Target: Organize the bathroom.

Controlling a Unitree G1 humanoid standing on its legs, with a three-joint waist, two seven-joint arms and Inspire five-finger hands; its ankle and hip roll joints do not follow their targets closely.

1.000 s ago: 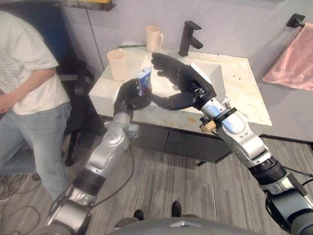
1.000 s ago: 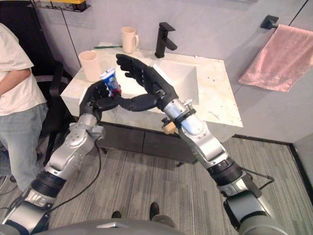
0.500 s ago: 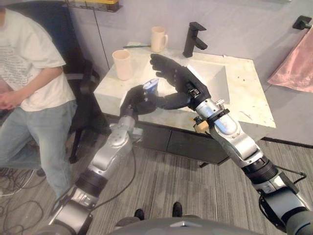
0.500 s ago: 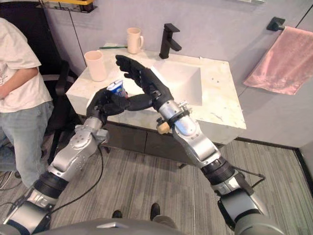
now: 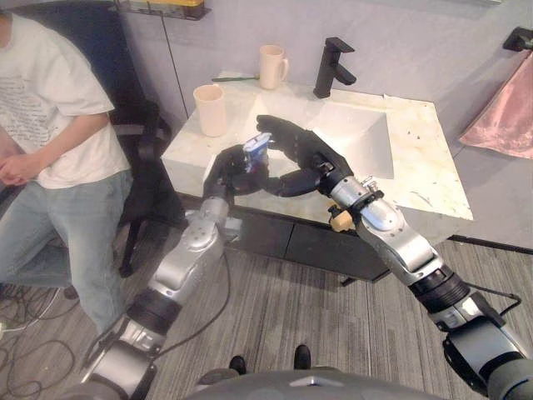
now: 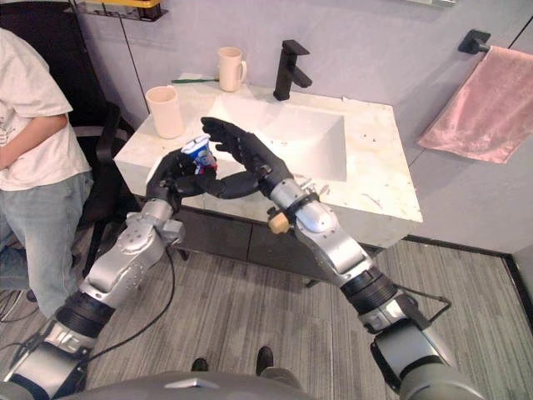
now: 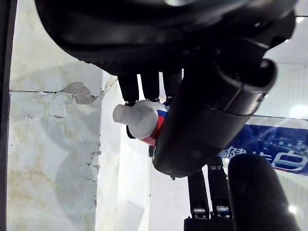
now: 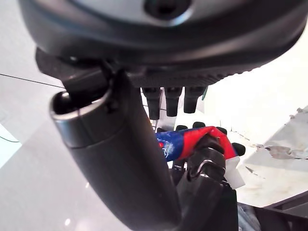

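- Left robot hand (image 5: pixel 226 170) sits at the front edge of the marble surface (image 5: pixel 433 167), fingers curled tight round a toothpaste tube (image 5: pixel 256 147) that stands tilted in its grip, cap end down in the palm.
- Right robot hand (image 5: pixel 301 152) is just beside it, fingers spread and relaxed over the tube's upper end, thumb reaching under toward the left hand; actual contact with the tube I cannot tell.
- Behind them: a beige cup (image 5: pixel 209 109) at the surface's left edge, a mug (image 5: pixel 271 66) near the wall, a green toothbrush (image 5: pixel 234 79) lying beside it, and a black tap (image 5: pixel 332 66) over the sink (image 5: pixel 366 137).
- Person (image 5: pixel 52 125) sits at the left; pink towel (image 6: pixel 479 104) hangs on the right.
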